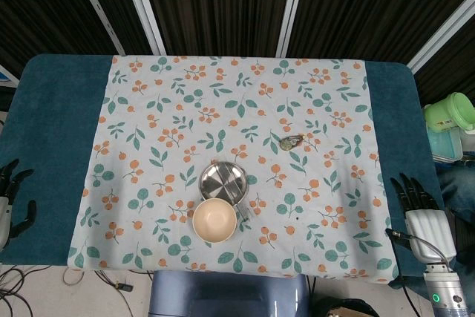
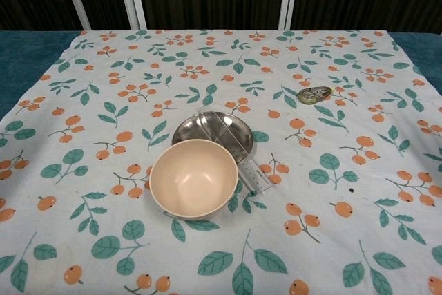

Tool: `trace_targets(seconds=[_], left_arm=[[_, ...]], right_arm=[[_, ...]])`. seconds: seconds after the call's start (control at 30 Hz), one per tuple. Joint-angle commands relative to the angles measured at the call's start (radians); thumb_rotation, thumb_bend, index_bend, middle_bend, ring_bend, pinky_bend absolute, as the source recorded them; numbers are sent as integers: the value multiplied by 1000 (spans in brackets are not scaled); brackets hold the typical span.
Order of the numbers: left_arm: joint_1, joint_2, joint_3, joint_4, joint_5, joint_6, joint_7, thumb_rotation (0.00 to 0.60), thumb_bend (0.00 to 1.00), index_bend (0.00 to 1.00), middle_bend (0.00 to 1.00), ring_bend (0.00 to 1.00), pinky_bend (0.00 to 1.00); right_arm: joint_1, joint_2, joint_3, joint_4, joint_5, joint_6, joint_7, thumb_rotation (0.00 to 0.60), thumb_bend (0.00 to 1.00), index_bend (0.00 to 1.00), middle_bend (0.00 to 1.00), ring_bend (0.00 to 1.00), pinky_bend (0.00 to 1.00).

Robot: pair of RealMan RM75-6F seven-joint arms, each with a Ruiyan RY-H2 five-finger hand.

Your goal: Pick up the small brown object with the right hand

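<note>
While both of your hands hover at the near corners of the tabletop, one small brown object (image 1: 292, 141) lies alone on the floral cloth (image 1: 185, 94), toward the right edge and about midway between the near and far edges. Your right hand (image 1: 417, 202) hovers at the near right corner above the teal table cover (image 1: 56, 124), palm down, dark fingers spread and pointing toward the far edge, grasping nothing. Your left hand (image 1: 11, 194) is at the near left edge, only partly visible, fingers apart and empty. Near the middle of the near edge sit one cream bowl (image 1: 214, 220) and one steel plate (image 1: 223, 181), touching, the bowl overlapping the plate's near rim. One clear ruler (image 2: 238, 151) lies across the plate.
</note>
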Motion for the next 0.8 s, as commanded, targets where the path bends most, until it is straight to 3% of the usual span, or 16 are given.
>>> trace_targets(seconds=[0.03, 0.8], left_arm=[[-1, 1, 0, -2, -1, -1, 2, 600, 497, 175, 39, 43, 0], [1, 3, -3, -2, -6, 0, 1, 600, 497, 175, 39, 43, 0]], right_arm=[[-1, 1, 1, 0, 0, 0, 1, 600, 192, 0, 0, 70, 235], [-3, 1, 9, -1, 7, -15, 9, 600, 192, 0, 0, 70, 235]])
